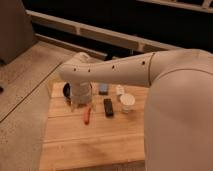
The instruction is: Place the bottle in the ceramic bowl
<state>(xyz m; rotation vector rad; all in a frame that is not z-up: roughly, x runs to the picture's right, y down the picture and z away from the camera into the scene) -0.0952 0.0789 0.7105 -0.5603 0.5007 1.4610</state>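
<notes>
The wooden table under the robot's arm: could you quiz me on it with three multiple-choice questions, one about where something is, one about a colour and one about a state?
1. Where is the gripper?
A) tucked against the robot's body
B) over the black bowl at the far left of the table
C) at the near right corner

2. What colour is the flat block left of the cup?
A) black
B) yellow
C) green

3. How is the bottle placed?
A) lying in the bowl
B) lifted in the air
C) standing on the table behind the cup

Answers:
1 B: the arm ends above the bowl and partly hides it.
2 A: the block looks dark against the pale wood.
3 C: the bottle stands upright on the boards, apart from the bowl.
</notes>
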